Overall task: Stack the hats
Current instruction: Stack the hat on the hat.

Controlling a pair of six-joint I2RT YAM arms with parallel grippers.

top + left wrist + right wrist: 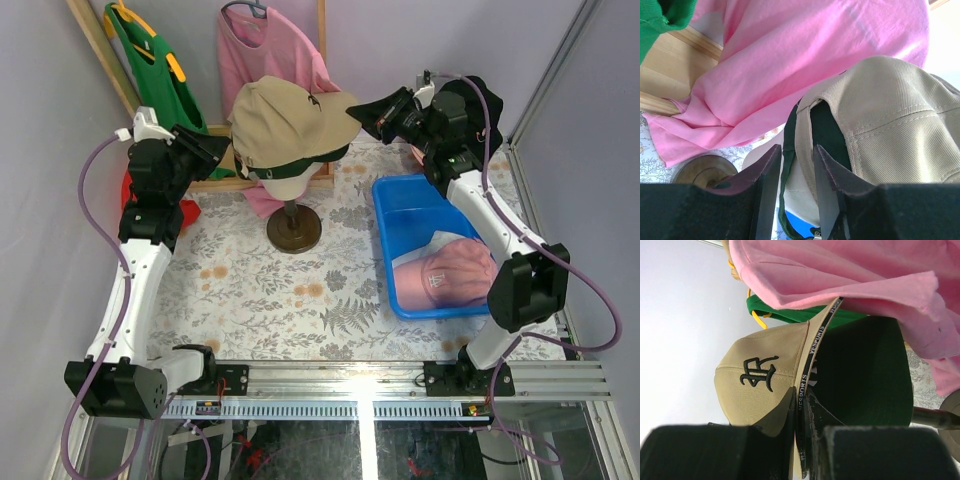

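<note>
A tan baseball cap (285,115) sits on the cream mannequin head (286,186), over a dark green cap whose rim (300,162) shows below it. My right gripper (365,110) is shut on the tan cap's brim, pinching its edge (802,395); the brim's underside (865,375) is dark green. My left gripper (226,150) is at the back of the caps. Its fingers stand slightly apart, with the tan back strap (802,140) and the green rim (789,135) in the gap, not pressed. A pink cap (450,270) lies in the blue bin (385,215) over something white (440,240).
The mannequin stands on a round brown base (294,228). A pink T-shirt (265,45) and a green T-shirt (150,60) hang on a wooden rack behind it. Something red (130,190) lies behind the left arm. Walls close in at both sides.
</note>
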